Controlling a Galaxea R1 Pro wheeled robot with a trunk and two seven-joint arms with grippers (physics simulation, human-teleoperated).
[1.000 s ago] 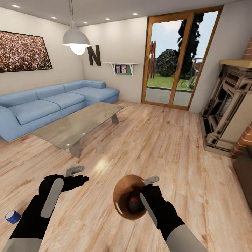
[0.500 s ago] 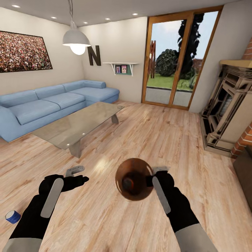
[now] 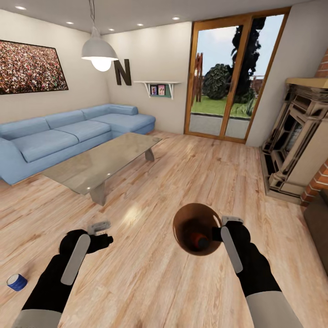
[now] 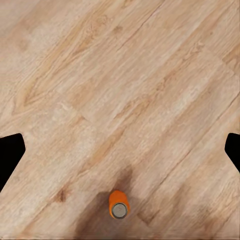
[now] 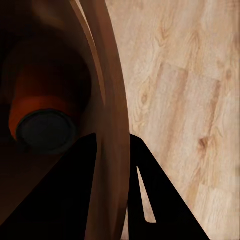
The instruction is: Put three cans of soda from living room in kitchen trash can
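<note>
My right gripper [image 3: 222,229] is shut on the rim of the brown tash can [image 3: 197,229], holding it above the wood floor with its mouth tipped toward me. An orange can of soda [image 3: 198,240] lies inside it, seen close as a can of soda [image 5: 45,127] behind the rim of the tash can [image 5: 107,100], which sits between the fingers of my right gripper [image 5: 117,165]. My left gripper [image 3: 102,232] is open over bare floor. Below the left gripper [image 4: 122,150], an orange can of soda [image 4: 119,204] stands upright on the planks. A blue can of soda [image 3: 17,282] lies on the floor at far left.
A glass coffee table [image 3: 102,161] stands ahead on the left, with the long blue sofa [image 3: 68,134] behind it. The fireplace [image 3: 296,146] and a brick wall line the right side. Glass doors [image 3: 228,77] are at the back. Open wood floor lies ahead.
My right arm has carried the tash can to the right and a little farther out, turning its mouth more toward me. The left gripper has shifted slightly right.
</note>
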